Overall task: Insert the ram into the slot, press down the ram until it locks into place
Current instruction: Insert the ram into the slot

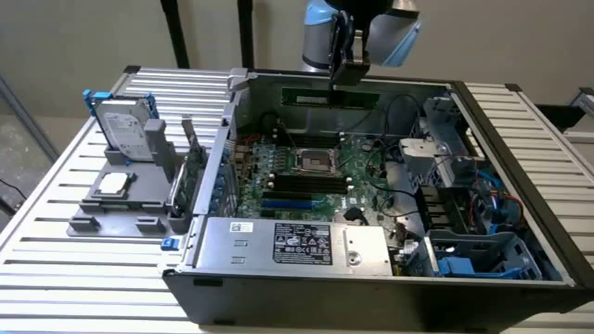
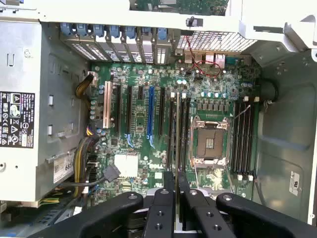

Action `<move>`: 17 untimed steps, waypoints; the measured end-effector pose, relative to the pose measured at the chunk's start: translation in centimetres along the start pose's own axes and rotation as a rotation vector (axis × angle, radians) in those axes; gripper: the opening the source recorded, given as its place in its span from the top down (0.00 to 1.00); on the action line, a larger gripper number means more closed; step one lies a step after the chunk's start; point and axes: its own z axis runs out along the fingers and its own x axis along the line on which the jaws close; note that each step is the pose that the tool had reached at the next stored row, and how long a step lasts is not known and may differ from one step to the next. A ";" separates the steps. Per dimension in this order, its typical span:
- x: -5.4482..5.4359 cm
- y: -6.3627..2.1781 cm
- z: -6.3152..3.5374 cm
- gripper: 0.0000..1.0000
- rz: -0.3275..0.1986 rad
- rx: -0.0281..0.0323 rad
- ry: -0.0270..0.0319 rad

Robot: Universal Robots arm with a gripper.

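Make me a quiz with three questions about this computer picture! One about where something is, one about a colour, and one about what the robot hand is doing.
1. Where is the hard drive?
A) on the floor
B) upright on the grey stand, at the exterior view's left of the computer case
C) on a chair

2. What colour is the motherboard?
A) red
B) green
C) yellow

3. What is happening with the ram?
A) it is locked in a slot
B) it is lying on a shelf
C) the hand grips it above the open computer case

Answers:
1 B, the drive stands on the stand outside the case.
2 B, the board is green all over.
3 C, the fingers are closed on the stick, high above the board.
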 end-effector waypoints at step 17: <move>0.0 -0.01 0.32 0.86 0.000 0.0021 0.0004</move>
